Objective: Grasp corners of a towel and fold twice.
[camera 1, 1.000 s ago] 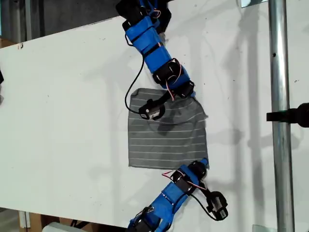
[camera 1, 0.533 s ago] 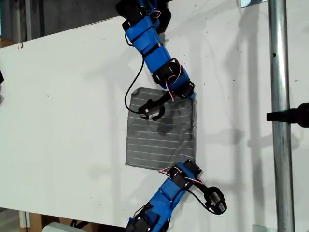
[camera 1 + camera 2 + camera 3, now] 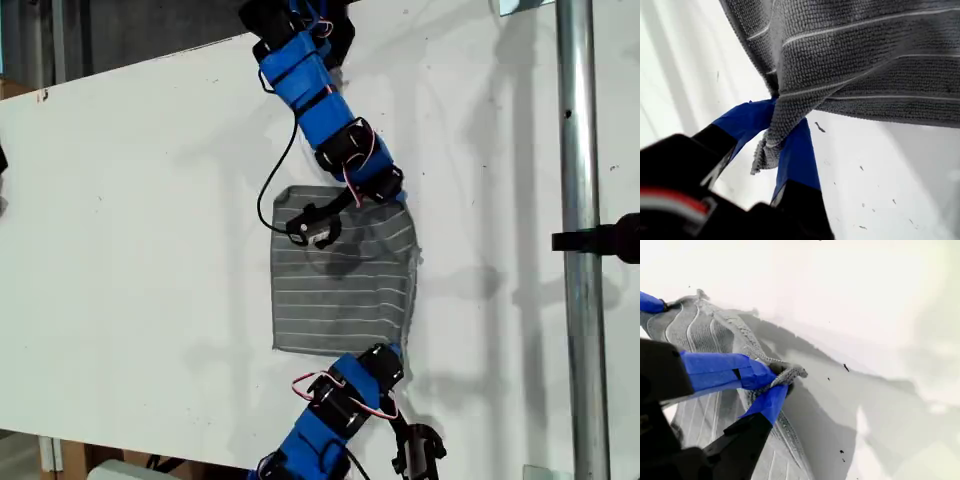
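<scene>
my first hand: both blue fingers closed on a corner of the towel. the pinched tip is bunched between them and pokes out past the grip. from there the cloth rises clear of the white worktop, with its shadow below.

my second hand: also clamped on the towel, fingers pinching a corner on a raised edge. that edge runs as a ridge to another blue hand holding the far end.

exterior view: the towel is grey with pale stripes and lies spread near the middle of the worktop. the edge on this view's right is lifted and slightly rumpled. one arm reaches in from this view's top, its hand at the towel's upper right corner. the other arm comes from the bottom, its hand at the lower right corner. i cannot tell from the wrist views which arm is first and which is second. a metal pole stands at this view's right, apart from the cloth.
</scene>
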Motion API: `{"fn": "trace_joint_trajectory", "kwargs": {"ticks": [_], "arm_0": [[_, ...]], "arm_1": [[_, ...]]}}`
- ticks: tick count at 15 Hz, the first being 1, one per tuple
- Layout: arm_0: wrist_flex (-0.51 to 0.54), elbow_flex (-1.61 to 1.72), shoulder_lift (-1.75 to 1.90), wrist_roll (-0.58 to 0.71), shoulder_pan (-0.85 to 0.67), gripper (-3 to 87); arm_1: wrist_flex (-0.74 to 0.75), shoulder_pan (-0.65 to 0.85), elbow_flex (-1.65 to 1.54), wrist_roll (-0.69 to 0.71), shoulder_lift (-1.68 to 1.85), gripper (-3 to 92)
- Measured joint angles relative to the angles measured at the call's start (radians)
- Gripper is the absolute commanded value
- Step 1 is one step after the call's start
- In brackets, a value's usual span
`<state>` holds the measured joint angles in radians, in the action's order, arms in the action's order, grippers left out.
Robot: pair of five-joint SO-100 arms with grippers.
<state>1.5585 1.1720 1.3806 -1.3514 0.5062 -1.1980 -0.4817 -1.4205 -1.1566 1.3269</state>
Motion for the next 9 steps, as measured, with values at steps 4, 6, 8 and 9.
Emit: {"fn": "trace_joint_trajectory", "kwargs": {"ticks": [4,6,8,9], "arm_0": [[0.02,0.037,0.031,0.087,-0.006,-2.9],[0.057,0.098,0.083,0.066,-0.067,-2.9],[0.044,0.239,0.192,0.054,-0.21,-2.9],[0.018,0.319,0.23,0.064,-0.298,-2.9]], "arm_1": [[-0.087,-0.041,0.018,0.084,0.026,-0.2],[-0.114,0.015,0.012,0.098,0.12,-0.2],[-0.149,0.132,-0.025,0.133,0.155,-0.2],[-0.163,0.192,-0.048,0.158,0.155,-0.2]]}}
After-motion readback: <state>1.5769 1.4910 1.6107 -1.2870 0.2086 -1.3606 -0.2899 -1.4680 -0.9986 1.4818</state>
